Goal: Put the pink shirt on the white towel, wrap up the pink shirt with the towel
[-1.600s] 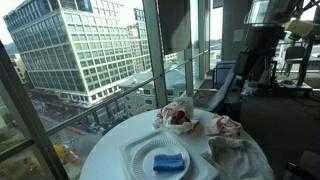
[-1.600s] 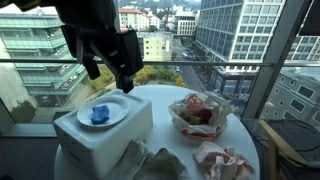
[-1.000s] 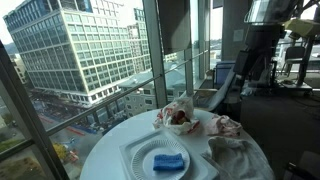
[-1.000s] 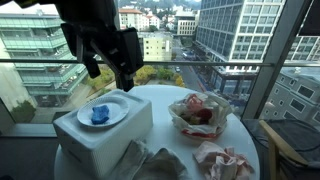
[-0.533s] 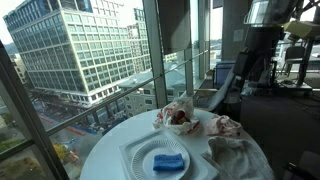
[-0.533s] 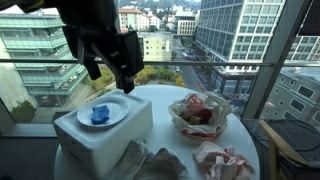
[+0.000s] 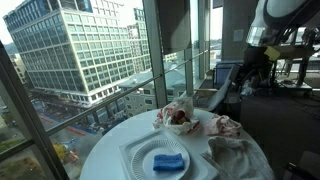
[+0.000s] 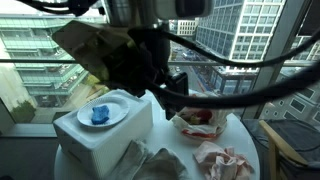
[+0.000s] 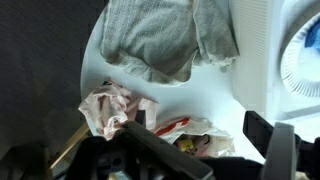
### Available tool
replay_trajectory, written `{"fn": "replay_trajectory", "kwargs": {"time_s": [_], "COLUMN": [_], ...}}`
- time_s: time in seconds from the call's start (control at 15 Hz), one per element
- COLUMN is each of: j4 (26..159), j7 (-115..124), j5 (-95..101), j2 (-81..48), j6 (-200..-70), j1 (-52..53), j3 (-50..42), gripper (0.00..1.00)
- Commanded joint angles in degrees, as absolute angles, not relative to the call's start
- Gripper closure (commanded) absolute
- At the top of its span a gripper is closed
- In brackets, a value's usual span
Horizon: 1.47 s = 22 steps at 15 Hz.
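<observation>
— What changes just now?
— My arm (image 8: 120, 55) swings out over the worktop (image 7: 108, 150); it no longer hangs back. My fingers (image 9: 278, 152) stay wide, holding nothing.
— And the pink shirt?
— The pink shirt (image 9: 112, 108) lies crumpled on the worktop, just beside the white towel (image 9: 165, 35), untouched. I judge that step 1, the pick-up, is only beginning.

The pink shirt (image 9: 108, 108) lies crumpled by the bench (image 9: 195, 98) edge, just beside the rumpled, greyish white towel (image 9: 165, 35).
</observation>
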State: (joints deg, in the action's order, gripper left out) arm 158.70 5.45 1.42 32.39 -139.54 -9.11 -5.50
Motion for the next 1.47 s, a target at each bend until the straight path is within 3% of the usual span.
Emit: {"fn": "replay_trajectory", "kwargs": {"time_s": [0.0,0.2,0.47,1.0,1.4], "j4": [158.72,157.02,149.09,125.07,114.35], "j7": [7.09,5.34,-0.86,-7.41,-7.55], "j5": [0.37,-2.93,-14.32,-23.15,-20.78], "j2": [20.98,8.88,-6.13,-31.9,-40.66], "j6": [-153.21,-162.46,-165.28,-162.83,-166.68], "j1": [-13.09,-12.52,-9.8,-18.19,-27.68], "j3": [-8.57,-11.9,-14.5,-9.31,0.12], "gripper": [0.0,0.0,0.0,0.0,0.0]}}
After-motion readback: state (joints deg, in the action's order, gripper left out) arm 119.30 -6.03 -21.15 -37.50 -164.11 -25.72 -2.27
